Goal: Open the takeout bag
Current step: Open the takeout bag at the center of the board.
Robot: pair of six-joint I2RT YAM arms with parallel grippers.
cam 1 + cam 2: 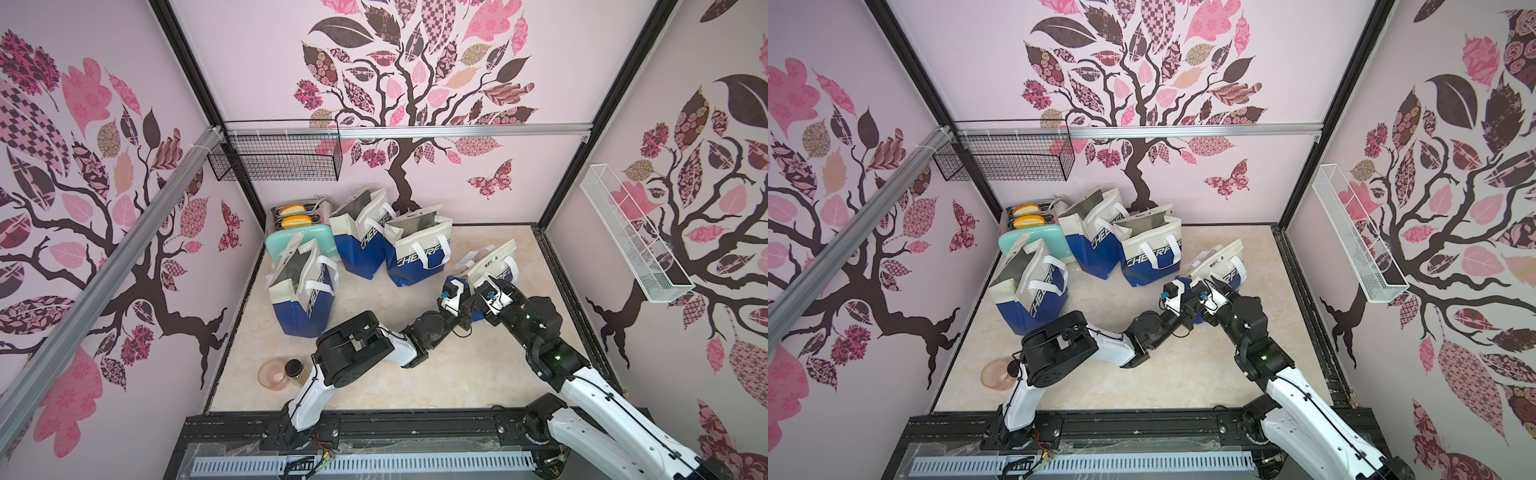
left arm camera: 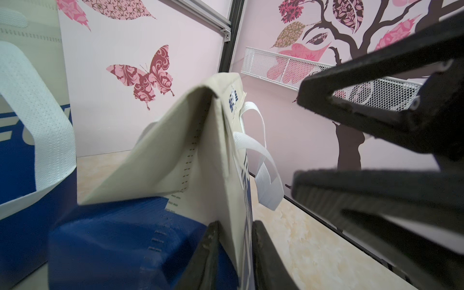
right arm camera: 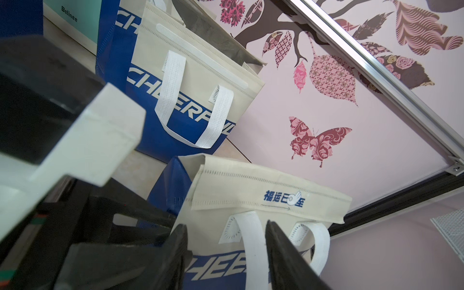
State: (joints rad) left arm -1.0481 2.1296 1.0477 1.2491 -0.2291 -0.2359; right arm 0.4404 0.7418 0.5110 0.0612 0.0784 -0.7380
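Toward the right side of the worktop (image 1: 457, 374), near the right wall, the takeout bag (image 1: 494, 266) sits w/ its cream flap folded over the top. Our left hand (image 2: 234, 223) straddles the bag's side edge, fingers narrow w/ fabric between them; we can't tell if it's pinched. Our right hand (image 3: 226, 224) is approx half open, a white handle strap (image 3: 251, 241) showing between its fingers, nothing gripped. Three other bags (image 1: 415, 253) stand behind, mouths open.
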